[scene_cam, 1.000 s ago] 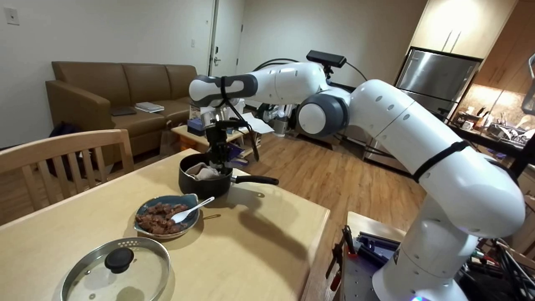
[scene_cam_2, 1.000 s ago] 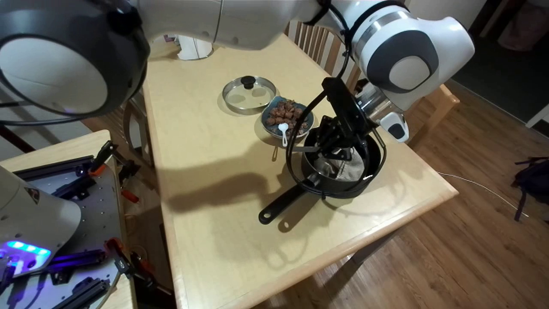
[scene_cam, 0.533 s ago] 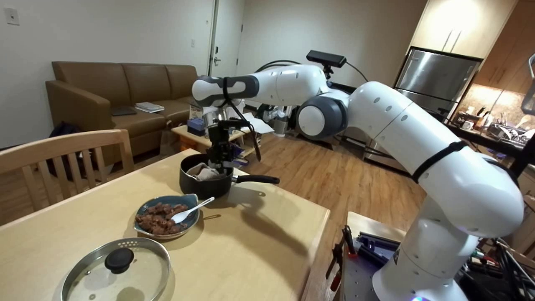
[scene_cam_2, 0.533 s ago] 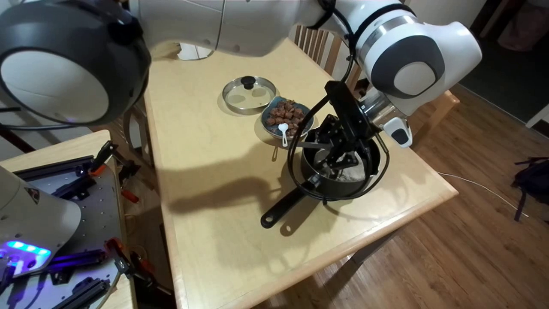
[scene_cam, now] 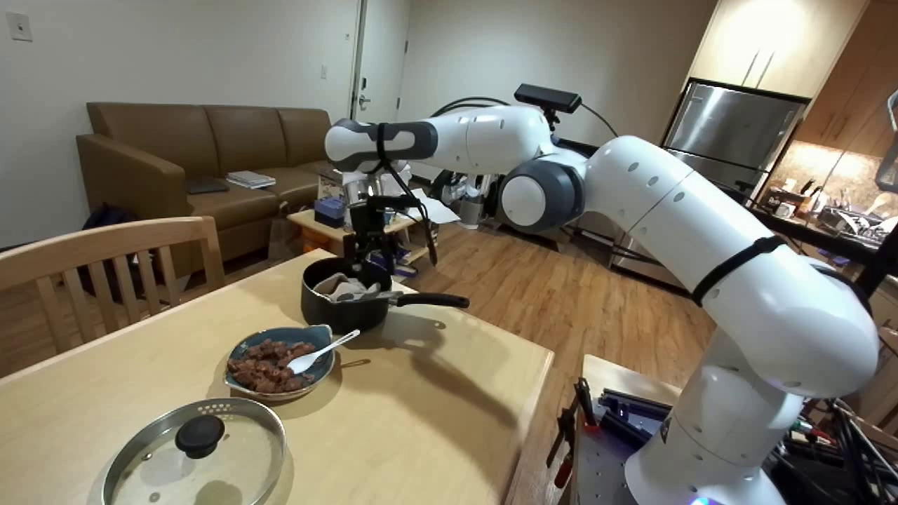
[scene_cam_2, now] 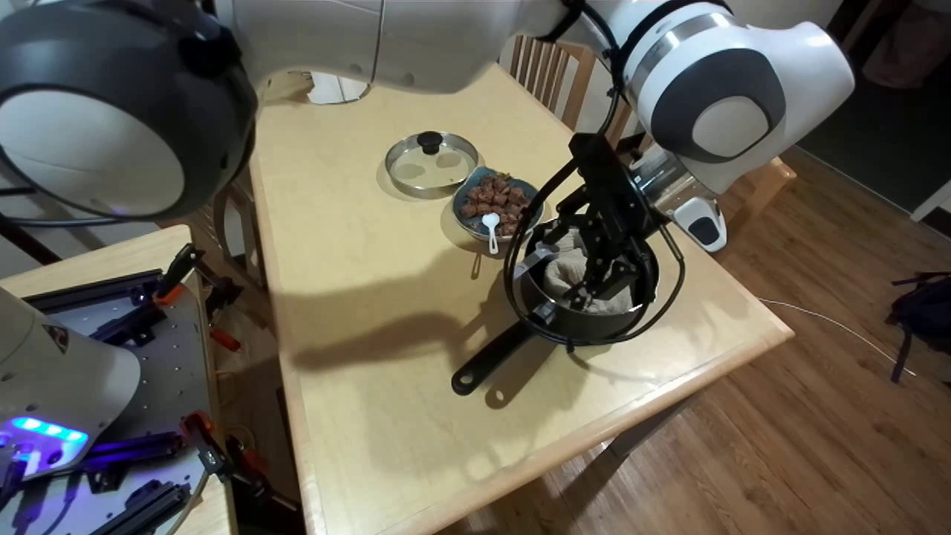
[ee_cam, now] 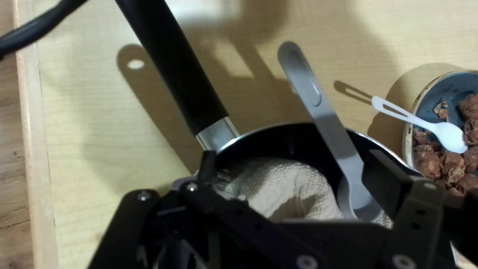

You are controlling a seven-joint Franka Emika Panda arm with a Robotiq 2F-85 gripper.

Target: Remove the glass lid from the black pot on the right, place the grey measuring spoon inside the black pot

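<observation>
The glass lid [scene_cam: 168,466] [scene_cam_2: 431,167], metal-rimmed with a dark knob, lies on the table away from the pot. The black pot [scene_cam: 344,313] [scene_cam_2: 587,327] stands uncovered with a beige cloth [ee_cam: 283,183] inside. Bowl down on that cloth, the grey measuring spoon [ee_cam: 336,134] [scene_cam_2: 536,258] leans with its handle out over the rim. My gripper [ee_cam: 297,172] [scene_cam_2: 576,260] is over the pot's mouth, its fingers spread wide. One finger [ee_cam: 388,183] is close beside the spoon's bowl; whether they touch I cannot tell. Nothing is gripped.
A blue dish [scene_cam: 242,351] of brown chunks with a white spoon [scene_cam: 323,351] stands close to the pot. The pot's long handle [scene_cam_2: 490,360] sticks out over the table. A cable [scene_cam_2: 513,290] loops beside the gripper. A wooden chair [scene_cam: 112,259] stands at the table's edge.
The gripper has opened and let go of the grey measuring spoon, which has dropped and swung to lean on the pot's rim. The arm has risen slightly, and the pot has shifted a little.
</observation>
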